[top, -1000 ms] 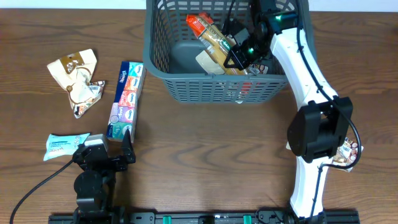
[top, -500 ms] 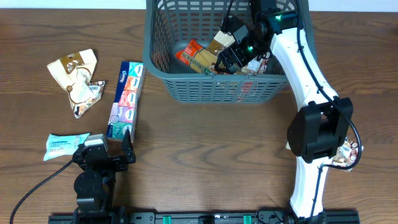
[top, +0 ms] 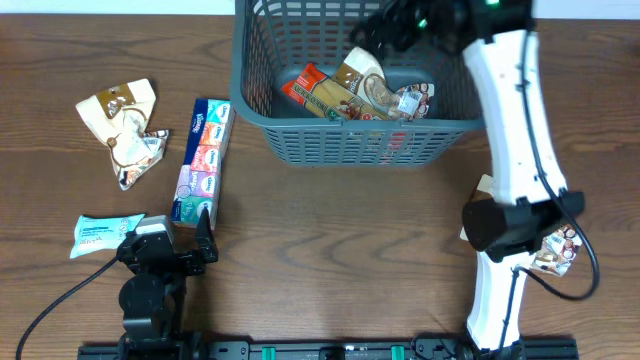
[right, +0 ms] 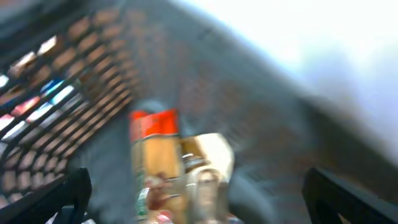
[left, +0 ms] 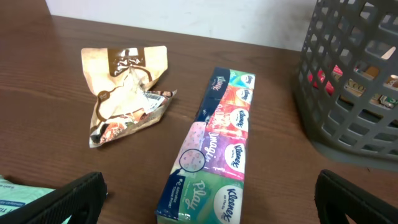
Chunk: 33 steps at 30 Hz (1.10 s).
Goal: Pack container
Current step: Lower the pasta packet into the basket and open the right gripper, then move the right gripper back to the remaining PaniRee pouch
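Note:
The container point(top: 350, 148), a dark grey-blue lattice basket, stands at the table's far middle. Inside lie an orange-and-red packet point(top: 322, 93), a cream packet point(top: 366, 74) and a small foil packet point(top: 413, 98). My right gripper point(top: 395, 22) is a blur above the basket's far side, open and holding nothing. In the blurred right wrist view it point(right: 199, 199) hangs over the orange packet point(right: 155, 155). My left gripper point(top: 172, 228) rests open at the near left. The near end of a colourful tissue pack point(left: 214, 149) lies on the table, below and beyond its fingers.
The tissue pack point(top: 203, 160) lies left of the basket. Crumpled brown-and-white packets point(top: 125, 125) sit further left. A mint-green packet point(top: 105, 232) lies beside the left arm. Another small packet point(top: 555, 250) sits by the right arm's base. The basket wall point(left: 354, 81) stands to the right of the tissue pack.
My right gripper has opened and let the orange packet drop into the basket. It has since risen towards the far side. The left arm has not moved.

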Motion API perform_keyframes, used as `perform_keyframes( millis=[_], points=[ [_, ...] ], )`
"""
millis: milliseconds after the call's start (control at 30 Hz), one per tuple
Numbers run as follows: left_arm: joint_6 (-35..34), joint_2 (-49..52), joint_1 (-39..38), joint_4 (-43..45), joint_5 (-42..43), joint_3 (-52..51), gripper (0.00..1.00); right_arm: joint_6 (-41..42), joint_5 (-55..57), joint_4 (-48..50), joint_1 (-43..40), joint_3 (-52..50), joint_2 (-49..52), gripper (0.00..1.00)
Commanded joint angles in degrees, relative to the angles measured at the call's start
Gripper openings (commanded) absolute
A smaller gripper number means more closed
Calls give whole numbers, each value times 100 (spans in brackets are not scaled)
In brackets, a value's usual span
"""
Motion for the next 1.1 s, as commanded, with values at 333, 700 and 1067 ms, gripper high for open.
perform_keyframes(
  millis=[333, 700, 1067],
  points=[
    [33, -33, 35, -72, -2, -114, 99, 892, 3416, -1899, -1360, 1646, -1357, 99],
    [33, -35, 35, -72, -4, -114, 99, 2549, 2968, -2643, -1915, 1102, -1434, 99],
    [33, -35, 35, -72, -2, -114, 99, 3357, 3386, -2618, -2055, -1478, -1508, 99]
  ],
)
